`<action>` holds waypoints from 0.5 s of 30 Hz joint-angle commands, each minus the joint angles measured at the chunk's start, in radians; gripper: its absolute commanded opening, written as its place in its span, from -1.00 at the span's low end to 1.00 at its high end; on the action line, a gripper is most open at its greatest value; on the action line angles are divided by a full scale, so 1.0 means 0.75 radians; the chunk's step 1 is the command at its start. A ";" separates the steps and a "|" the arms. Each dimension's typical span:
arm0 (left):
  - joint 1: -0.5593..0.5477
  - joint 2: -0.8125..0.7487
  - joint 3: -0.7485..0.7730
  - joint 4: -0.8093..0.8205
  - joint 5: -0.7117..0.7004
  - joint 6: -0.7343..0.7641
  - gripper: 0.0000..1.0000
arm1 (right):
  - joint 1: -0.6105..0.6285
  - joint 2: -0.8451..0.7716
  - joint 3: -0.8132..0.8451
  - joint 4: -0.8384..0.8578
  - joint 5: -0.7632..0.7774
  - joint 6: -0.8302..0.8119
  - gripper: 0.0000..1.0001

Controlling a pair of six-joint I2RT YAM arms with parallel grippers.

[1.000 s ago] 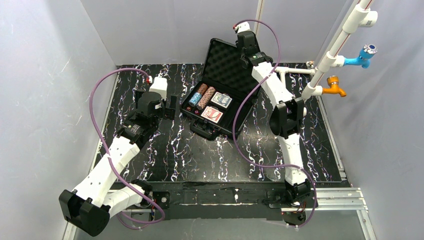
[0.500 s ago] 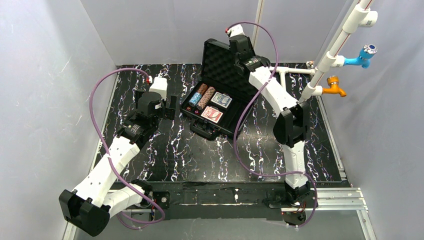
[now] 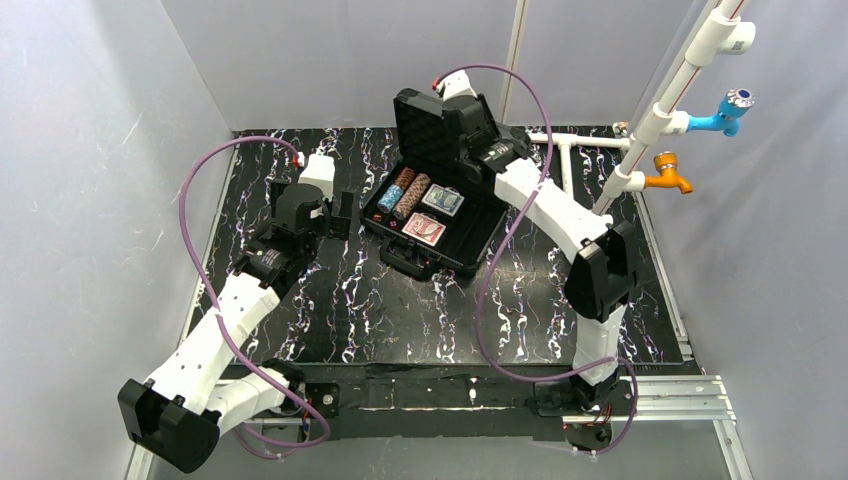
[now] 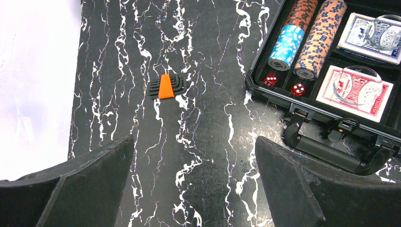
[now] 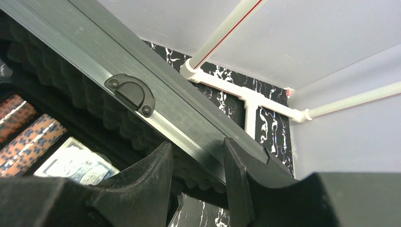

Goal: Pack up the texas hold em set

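Black case lid (image 5: 182,124) seems pinched between the right fingers (image 5: 142,177); left fingers (image 4: 97,172) hover spread wide above the table (image 4: 203,142).

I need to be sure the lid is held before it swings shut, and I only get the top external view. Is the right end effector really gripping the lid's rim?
Observer: Yes. The right end effector straddles the rim of the black foam-lined hard plastic case lid, one finger on the foam side, one outside, both seemingly touching.
Operator: Is the left end effector carrying anything?
Observer: No. It is open, with only the black white-veined table between its fingers.
Operator: Anything left out?
Observer: A small orange-and-black folded tool lies alone on that table.
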 commanded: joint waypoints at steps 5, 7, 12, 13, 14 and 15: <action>0.002 -0.023 -0.012 0.011 -0.033 0.011 0.99 | 0.140 -0.132 -0.255 0.023 -0.065 0.268 -0.31; 0.002 -0.021 -0.011 0.011 -0.032 0.011 0.99 | 0.153 -0.157 -0.308 0.028 -0.068 0.306 -0.31; 0.002 -0.024 -0.009 0.009 -0.028 0.011 0.99 | 0.194 -0.208 -0.420 0.038 -0.074 0.345 -0.31; 0.002 -0.023 -0.010 0.009 -0.028 0.011 0.99 | 0.198 -0.215 -0.436 0.037 -0.073 0.351 -0.31; 0.002 -0.025 -0.010 0.009 -0.029 0.011 0.99 | 0.203 -0.221 -0.452 0.036 -0.072 0.356 -0.31; 0.002 -0.025 -0.010 0.009 -0.030 0.011 0.99 | 0.205 -0.225 -0.466 0.035 -0.072 0.360 -0.31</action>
